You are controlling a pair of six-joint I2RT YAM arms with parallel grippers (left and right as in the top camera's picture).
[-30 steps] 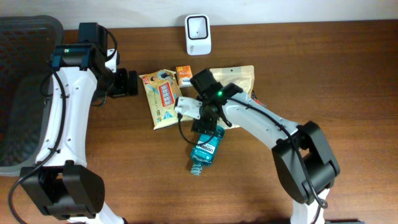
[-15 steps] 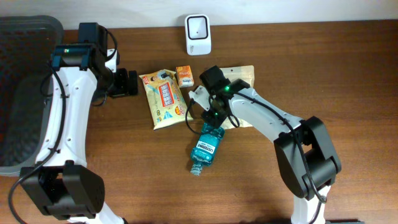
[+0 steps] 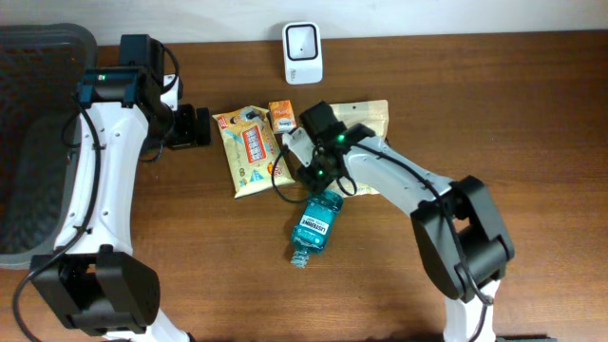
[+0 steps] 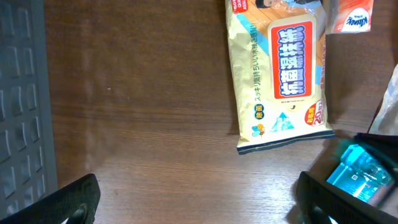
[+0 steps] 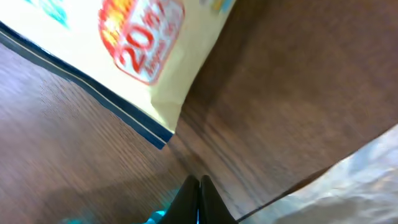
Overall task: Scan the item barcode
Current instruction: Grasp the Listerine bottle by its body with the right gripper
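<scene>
Seen from overhead, a wooden table [image 3: 532, 114] carries two white robot arms. The right arm reaches from its base at 5 o'clock diagonally towards 10 o'clock, elbow bent, wrist tipped down at mid-table. The right gripper [image 3: 310, 179] has its fingers [image 5: 198, 196] pressed fully together, with nothing visible between them; they point at bare wood just off a corner of the yellow wipes pack [image 3: 249, 150].

The blue mouthwash bottle [image 3: 313, 228] lies on its side directly at 6 o'clock from that gripper, base end nearest it. The white barcode scanner [image 3: 302, 41] stands at the table's 12 o'clock edge, well apart from the bottle.

The left arm rises along the 9 o'clock side. The left gripper [image 3: 203, 126] points almost straight down, fingers [image 4: 74, 199] spread wide and empty, near the wipes pack. A small orange packet [image 3: 282, 116] and a beige pouch [image 3: 366, 119] lie beside the pack.
</scene>
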